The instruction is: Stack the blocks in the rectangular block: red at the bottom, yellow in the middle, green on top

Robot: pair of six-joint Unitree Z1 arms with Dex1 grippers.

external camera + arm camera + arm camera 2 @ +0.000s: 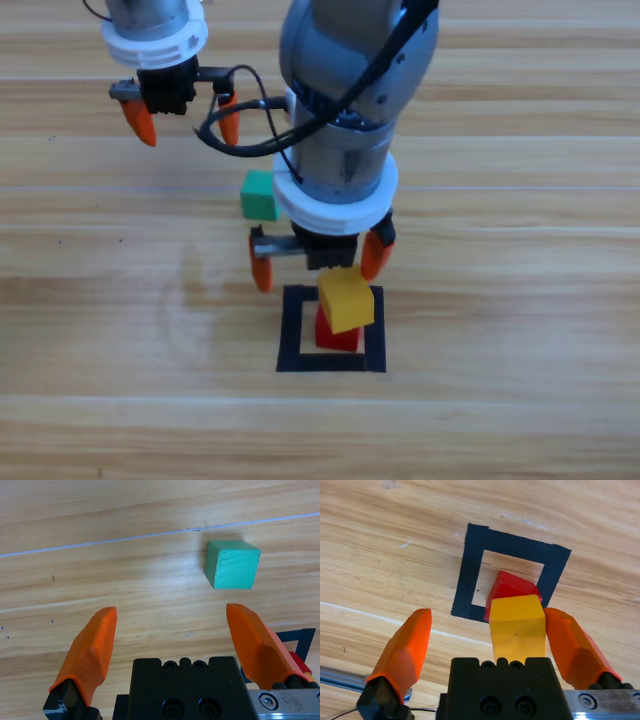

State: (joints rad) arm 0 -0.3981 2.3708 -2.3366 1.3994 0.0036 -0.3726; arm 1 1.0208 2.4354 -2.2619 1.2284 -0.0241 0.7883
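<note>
Table [520, 420]: pale wooden planks with long grain lines and narrow seams are seen across the whole surface.

Right arm [350, 100]: a broad grey cylinder is seen coming down from the top edge at the middle; part of the green cube and the table behind it are covered by it.

Left gripper [185, 120]: held at upper left over bare wood, with both orange jaws spread wide and nothing between them.

Right gripper [318, 262]: held just behind the tape outline, jaws parted. In the right wrist view one jaw lies just beside the yellow cube; contact cannot be confirmed.

Rectangular block [292, 330]: a flat, nearly square outline of matte black tape on the wood.

Red cube [338, 338]: set inside the outline, mostly covered from above.

Yellow cube [346, 300]: rested on the red cube, turned slightly askew to it.

Green cube [259, 195]: a matte teal piece on bare wood, behind the outline and apart from it, beside the right arm.
</note>
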